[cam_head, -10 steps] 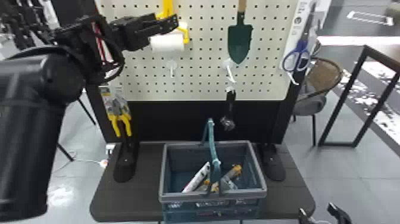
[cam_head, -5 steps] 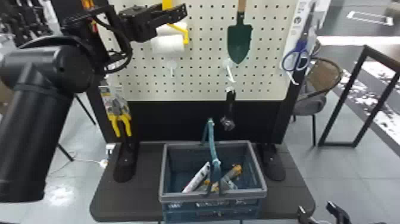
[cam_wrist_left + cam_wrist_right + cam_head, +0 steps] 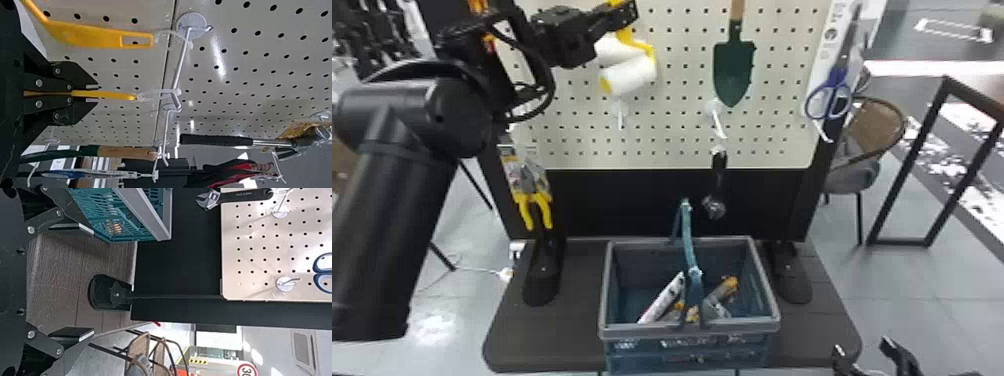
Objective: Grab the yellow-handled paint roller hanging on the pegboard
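Pegboard (image 3: 777, 120), pale, upright behind dark bench (image 3: 557, 350); basket (image 3: 642, 332) on the bench. Roller (image 3: 632, 75) at the pegboard's upper left, head view; second roll (image 3: 618, 48) just behind it. Left pincer (image 3: 631, 12) closed on the roller's yellow handle (image 3: 103, 94). Handle's long axis upright, hanging end up, white roll low and crosswise, its yellow-capped end toward the left and slightly down. Left wrist view: handle edge-on, loop (image 3: 156, 94) on the long hook (image 3: 181, 58); second yellow handle (image 3: 98, 37) alongside, apart. Handle top cut off by the head view's upper edge; gripped stretch hidden between the fingers. Right pincer (image 3: 866, 352) low, right of the basket, fingers apart, nothing between them. Print on the basket front, small and blurred in head view.
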